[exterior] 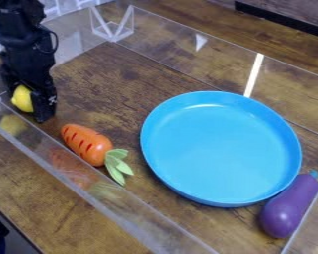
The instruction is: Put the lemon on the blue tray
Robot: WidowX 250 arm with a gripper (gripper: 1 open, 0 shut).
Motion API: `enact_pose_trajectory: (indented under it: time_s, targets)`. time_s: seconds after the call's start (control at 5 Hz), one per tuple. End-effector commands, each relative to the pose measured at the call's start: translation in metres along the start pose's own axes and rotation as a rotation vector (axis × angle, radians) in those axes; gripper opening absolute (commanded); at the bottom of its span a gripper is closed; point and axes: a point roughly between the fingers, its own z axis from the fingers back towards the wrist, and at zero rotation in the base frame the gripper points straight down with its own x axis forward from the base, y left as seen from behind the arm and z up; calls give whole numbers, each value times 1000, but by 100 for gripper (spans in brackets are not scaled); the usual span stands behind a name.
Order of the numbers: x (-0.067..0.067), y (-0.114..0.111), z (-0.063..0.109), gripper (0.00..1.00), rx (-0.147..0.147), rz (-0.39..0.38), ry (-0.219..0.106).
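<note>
Pointing straight down, hand (27, 99) at the lemon (20, 97), grip unclear

lemon (20, 97) half hidden behind jaws, eggplant (293, 206) edge-cropped

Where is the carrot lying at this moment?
In the camera view the carrot lies on the wooden table, left of the blue tray and lower right of the gripper, its green leaves pointing toward the tray.
</note>
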Motion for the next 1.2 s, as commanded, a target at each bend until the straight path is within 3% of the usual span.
enact_pose_trajectory:
  time_s: [0.0, 0.2, 1.0]
  targets:
    - [0, 0, 6, 100, -5, 13, -22]
    - [2, 0, 7, 0, -5, 11, -17]
    - [9, -10, 8, 0, -9, -21, -1]
